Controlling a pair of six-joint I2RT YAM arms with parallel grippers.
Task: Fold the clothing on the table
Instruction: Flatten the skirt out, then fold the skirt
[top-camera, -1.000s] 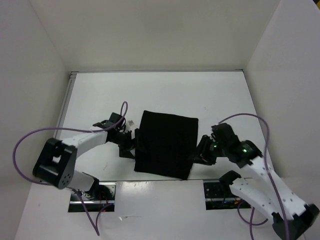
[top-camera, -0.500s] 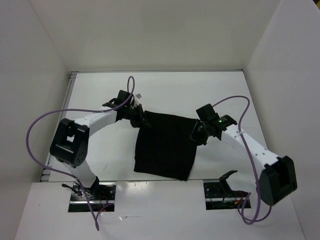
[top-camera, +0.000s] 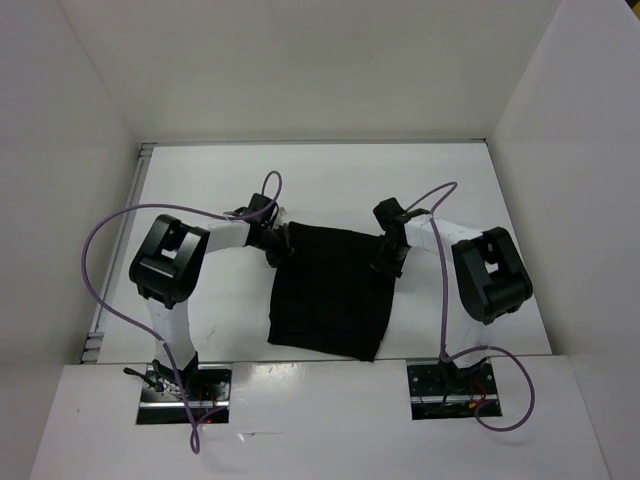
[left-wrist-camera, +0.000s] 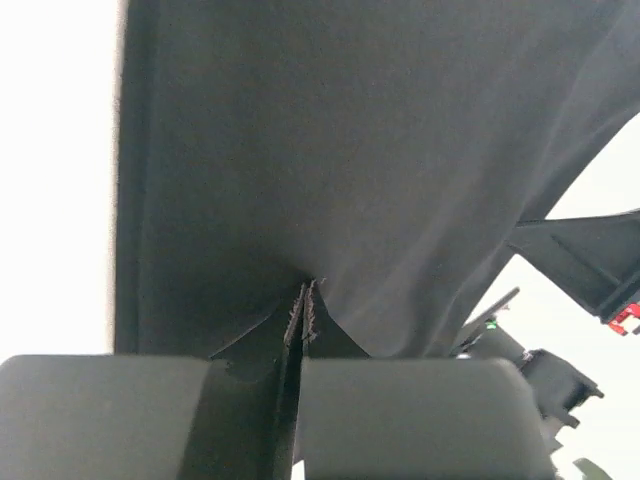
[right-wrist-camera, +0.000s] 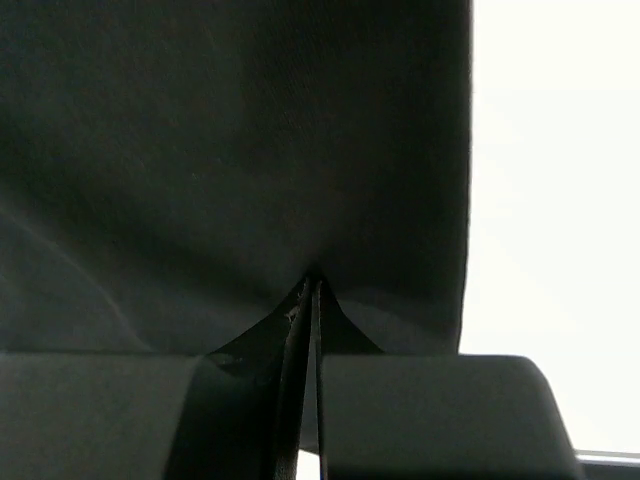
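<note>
While left gripper (left-wrist-camera: 303, 312) and right gripper (right-wrist-camera: 312, 300) pinch clothing (top-camera: 330, 295), far right corner covered.

No text, label, brand, number or sign can be read in any view. The black clothing (top-camera: 330, 295) at the centre of the overhead frame is plain, and so is the white table (top-camera: 330, 180) around it. A small red-and-white part (left-wrist-camera: 625, 318) at the right edge of the left wrist view is too small and blurred to show any marking.
</note>
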